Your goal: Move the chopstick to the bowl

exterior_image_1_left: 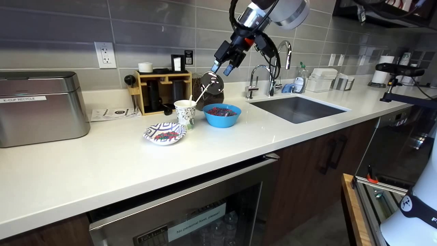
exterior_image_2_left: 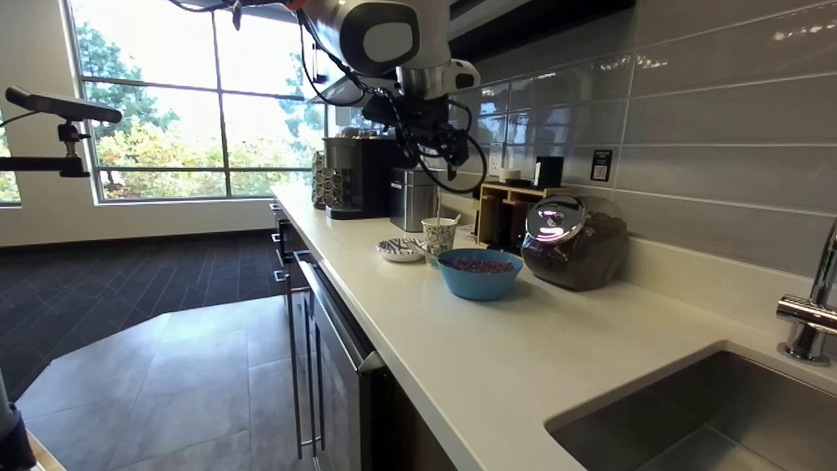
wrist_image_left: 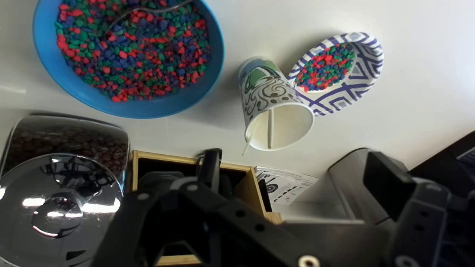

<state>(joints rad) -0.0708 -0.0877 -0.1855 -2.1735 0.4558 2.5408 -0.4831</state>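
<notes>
tiled wall (exterior_image_1_left: 153, 39) runs behind your white countertop (exterior_image_1_left: 68, 174). sink (exterior_image_1_left: 304, 112) is set into the counter, chrome faucet (exterior_image_1_left: 287, 61) on its wall side. steel bin (exterior_image_1_left: 41, 112) marked k-cup recycle stands well apart from the sink. wooden organizer (wrist_image_left: 249, 189) is by the wall, glass jar (exterior_image_2_left: 582, 255) just beside it.

your gripper (exterior_image_1_left: 222, 68) hangs above the counter, spread, tips apart.

blue bowl (exterior_image_1_left: 222, 120) sits upright on the counter, jar near it on the wall side. patterned paper bowl (wrist_image_left: 350, 90) is past the paper cup (exterior_image_1_left: 185, 116); cup stands upright between the two bowls, in your way there. it's apart from the blue one, can't tell if it touches the paper one.

spoon handle (wrist_image_left: 159, 10) sticks out over the blue bowl's rim, other end buried. two thin pale sticks (wrist_image_left: 270, 128) stand in the cup, longer one poking well above the rim. can't tell which, if either, is your chopstick. red, green and blue bits (wrist_image_left: 148, 63) lie in both bowls.
</notes>
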